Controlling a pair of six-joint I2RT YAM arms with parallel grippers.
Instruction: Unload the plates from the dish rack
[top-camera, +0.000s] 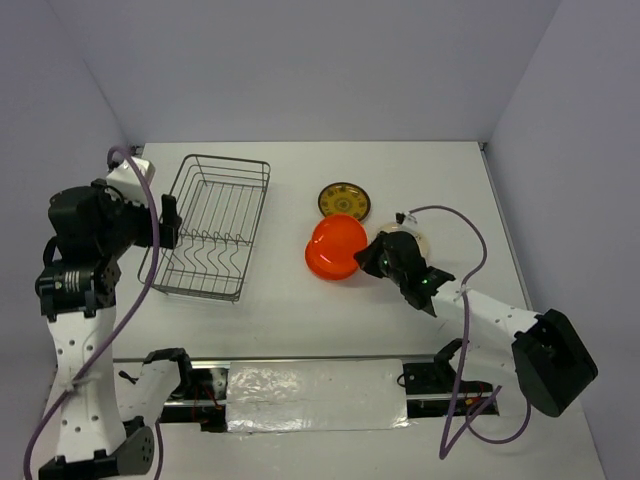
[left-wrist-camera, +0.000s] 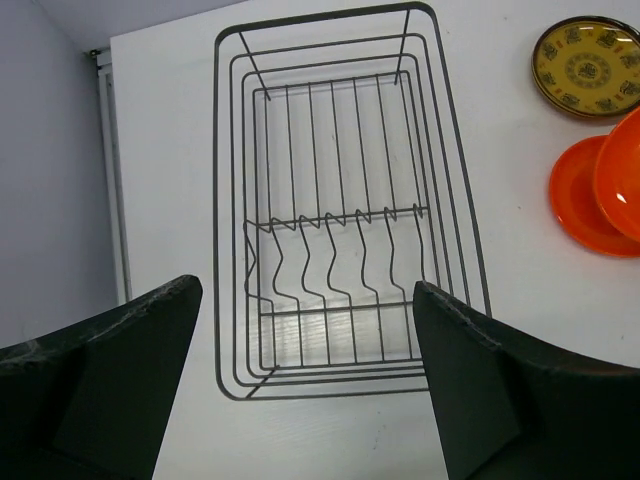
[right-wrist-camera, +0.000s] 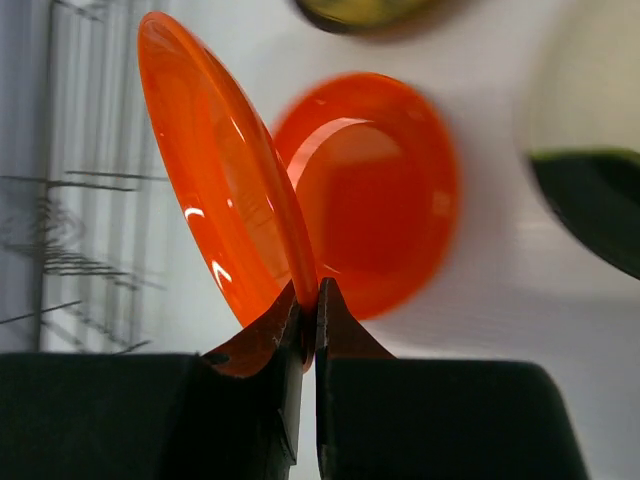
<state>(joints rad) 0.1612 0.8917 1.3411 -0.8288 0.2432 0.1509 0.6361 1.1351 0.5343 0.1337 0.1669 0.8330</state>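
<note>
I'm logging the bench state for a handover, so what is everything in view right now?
dish rack: one, grey wire, left part of the table, no plates in it
flat orange plate: one, orange-red, lying on the table right of the rack
held orange plate: one, orange-red, tilted on edge above the flat one
patterned plate: one, dark brown with gold, flat, beyond the orange plates
cream plate: one, cream, right of the orange plates, partly hidden by the right arm
table: one, white
purple cables: two, one along each arm
left gripper: black, open, at the rack's left rim
right gripper: black, shut on the held orange plate's rim
</note>
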